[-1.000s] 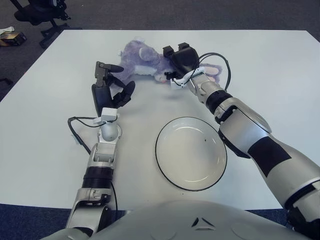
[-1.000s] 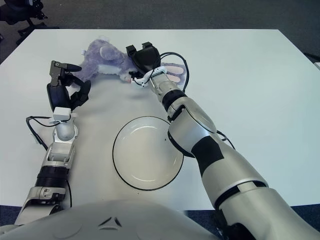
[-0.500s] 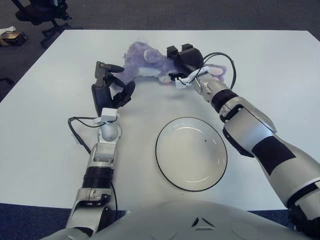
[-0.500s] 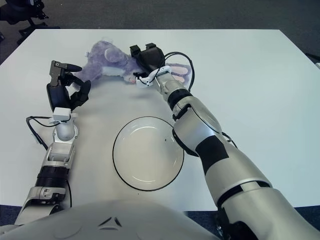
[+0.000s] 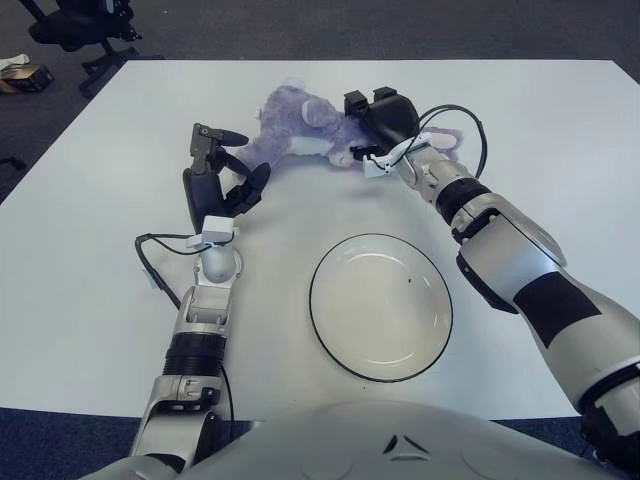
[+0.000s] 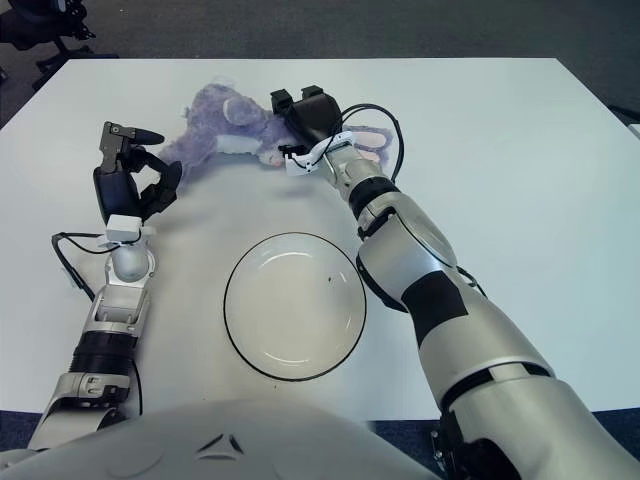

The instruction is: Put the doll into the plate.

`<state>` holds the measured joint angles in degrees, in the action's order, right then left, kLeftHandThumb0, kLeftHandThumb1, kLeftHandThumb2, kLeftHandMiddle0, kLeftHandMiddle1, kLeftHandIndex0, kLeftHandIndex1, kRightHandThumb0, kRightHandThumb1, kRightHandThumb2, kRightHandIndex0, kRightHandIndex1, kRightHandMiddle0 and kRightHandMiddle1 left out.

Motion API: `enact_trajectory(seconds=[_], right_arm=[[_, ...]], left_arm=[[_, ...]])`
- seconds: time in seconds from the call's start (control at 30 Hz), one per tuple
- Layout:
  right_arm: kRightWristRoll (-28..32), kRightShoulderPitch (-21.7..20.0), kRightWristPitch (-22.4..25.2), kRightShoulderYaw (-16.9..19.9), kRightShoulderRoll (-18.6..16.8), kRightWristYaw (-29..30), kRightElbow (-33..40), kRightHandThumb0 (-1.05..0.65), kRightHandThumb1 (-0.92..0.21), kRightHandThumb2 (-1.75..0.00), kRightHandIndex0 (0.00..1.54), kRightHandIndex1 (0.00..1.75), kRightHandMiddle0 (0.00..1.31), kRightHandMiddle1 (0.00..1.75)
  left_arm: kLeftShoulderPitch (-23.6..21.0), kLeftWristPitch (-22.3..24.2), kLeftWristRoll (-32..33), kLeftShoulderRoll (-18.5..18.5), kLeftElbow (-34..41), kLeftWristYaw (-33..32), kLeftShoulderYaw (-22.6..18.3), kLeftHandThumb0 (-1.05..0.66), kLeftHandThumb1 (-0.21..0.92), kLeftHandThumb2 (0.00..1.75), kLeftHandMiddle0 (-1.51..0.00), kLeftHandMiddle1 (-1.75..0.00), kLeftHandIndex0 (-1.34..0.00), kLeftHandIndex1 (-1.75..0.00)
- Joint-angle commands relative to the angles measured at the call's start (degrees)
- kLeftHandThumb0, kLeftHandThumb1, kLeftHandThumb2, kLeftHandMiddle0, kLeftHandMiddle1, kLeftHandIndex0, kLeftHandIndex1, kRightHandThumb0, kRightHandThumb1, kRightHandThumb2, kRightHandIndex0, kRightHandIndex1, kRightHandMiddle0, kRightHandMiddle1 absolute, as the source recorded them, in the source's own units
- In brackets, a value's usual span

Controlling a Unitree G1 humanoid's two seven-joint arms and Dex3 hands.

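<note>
A purple plush doll [image 5: 295, 125] with pink and white patches is at the far middle of the white table [image 5: 90, 260]. My right hand [image 5: 378, 118] is shut on the doll's right end, and the doll lies stretched from it to the left. A white plate [image 5: 381, 305] with a dark rim lies empty on the table nearer to me, below the doll. My left hand [image 5: 222, 170] is raised left of the doll, fingers mostly closed, holding nothing.
A black cable [image 5: 455, 125] loops by my right wrist. A thin cable [image 5: 148, 260] lies on the table by my left forearm. Office chair legs [image 5: 80, 30] stand on the floor beyond the table's far left corner.
My right hand has moved to the right with the doll in it, and the doll has shifted right with it. My left hand has not moved.
</note>
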<state>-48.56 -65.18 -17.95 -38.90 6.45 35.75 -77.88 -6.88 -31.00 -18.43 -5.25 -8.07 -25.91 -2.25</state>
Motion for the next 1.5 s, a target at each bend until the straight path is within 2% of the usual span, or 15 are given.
enact_trajectory(seconds=[0.0,0.1,0.2,0.27,0.3,0.43,0.63,0.7,0.77,0.83,0.97,1.1,1.23,1.43,1.47], right_arm=[[0.8,1.5,-0.8,0.9,1.5,-0.4,-0.4,0.0,-0.37,-1.25,0.52,1.75,0.4,1.73],[2.7,1.7,-2.8,2.9,2.2,-2.7,-0.3,0.0,-0.39,-1.23,0.51,1.74,0.38,1.74],[7.2,1.8,-5.5,7.1,3.1,-9.5,-0.1,0.0,-0.41,-1.21,0.51,1.72,0.36,1.74],[8.4,1.8,-6.2,8.3,3.4,-11.6,0.0,0.0,-0.41,-1.19,0.52,1.7,0.36,1.75],[10.0,1.6,-6.4,9.7,3.9,-14.9,0.2,0.0,-0.42,-1.19,0.52,1.7,0.36,1.75],[14.2,0.4,-6.1,13.2,5.8,-25.2,0.9,0.0,-0.42,-1.19,0.53,1.68,0.36,1.75],[17.5,-1.2,-4.1,16.2,8.0,-36.3,1.7,0.0,-0.4,-1.21,0.53,1.71,0.35,1.75],[18.3,-1.7,-2.8,16.9,8.7,-39.6,2.0,0.0,-0.39,-1.24,0.54,1.72,0.36,1.75],[18.6,-1.9,-1.9,17.2,8.9,-41.2,2.3,0.2,-0.44,-1.17,0.51,1.74,0.46,1.75],[18.8,-1.8,-1.5,17.3,9.0,-41.9,2.6,0.33,-0.47,-1.12,0.49,1.74,0.52,1.75],[20.0,-3.6,0.8,18.1,10.3,-49.2,3.0,0.4,-0.47,-1.12,0.49,1.75,0.56,1.75],[20.4,-3.8,1.1,18.4,10.6,-51.5,3.4,0.42,-0.46,-1.12,0.49,1.75,0.58,1.75],[21.7,-7.2,-0.7,19.1,13.3,-63.3,2.8,0.42,-0.45,-1.14,0.5,1.75,0.6,1.75],[21.7,-8.3,0.6,19.4,13.6,-67.3,2.8,0.42,-0.44,-1.14,0.51,1.75,0.6,1.75],[21.9,-8.7,1.6,19.6,13.6,-68.7,2.6,0.25,-0.5,-0.94,0.64,1.75,0.62,1.75]], left_arm=[[5.2,-0.5,0.0,1.4,-5.0,-0.3,0.5,-0.36,0.92,0.3,-0.78,-1.75,-0.43,-1.51],[5.4,-0.7,-0.2,1.4,-5.1,-0.3,0.6,-0.36,0.92,0.3,-0.78,-1.75,-0.43,-1.51],[5.4,-0.8,-0.1,1.4,-5.2,-0.2,0.6,-0.36,0.92,0.3,-0.78,-1.75,-0.43,-1.51],[5.4,-0.8,-0.1,1.4,-5.2,-0.2,0.6,-0.36,0.92,0.3,-0.78,-1.75,-0.43,-1.5],[5.4,-0.8,-0.1,1.4,-5.2,-0.2,0.6,-0.36,0.92,0.3,-0.78,-1.75,-0.43,-1.5],[5.4,-0.8,0.0,1.4,-5.2,0.0,0.6,-0.36,0.92,0.3,-0.78,-1.75,-0.43,-1.5],[5.4,-0.8,0.2,1.4,-5.3,0.1,0.7,-0.36,0.92,0.3,-0.78,-1.75,-0.44,-1.5],[5.4,-0.9,0.3,1.4,-5.3,0.3,0.7,-0.36,0.92,0.3,-0.78,-1.75,-0.44,-1.5],[5.4,-0.9,0.5,1.4,-5.4,0.4,0.7,-0.36,0.92,0.3,-0.78,-1.75,-0.44,-1.5],[5.4,-1.0,0.5,1.3,-5.5,0.4,0.7,-0.36,0.92,0.3,-0.78,-1.75,-0.44,-1.5],[5.4,-1.1,0.9,1.2,-5.7,0.8,0.6,-0.36,0.92,0.3,-0.78,-1.75,-0.44,-1.5],[5.4,-1.1,1.1,1.2,-5.8,0.9,0.6,-0.36,0.92,0.3,-0.78,-1.75,-0.44,-1.5],[5.3,-1.2,1.4,1.1,-5.9,1.2,0.7,-0.36,0.92,0.3,-0.78,-1.75,-0.44,-1.5],[5.5,-1.4,1.7,1.0,-5.7,1.6,0.7,-0.36,0.92,0.3,-0.77,-1.75,-0.43,-1.5],[5.5,-1.3,1.7,1.0,-5.7,1.6,0.7,-0.36,0.92,0.3,-0.77,-1.75,-0.43,-1.5]])
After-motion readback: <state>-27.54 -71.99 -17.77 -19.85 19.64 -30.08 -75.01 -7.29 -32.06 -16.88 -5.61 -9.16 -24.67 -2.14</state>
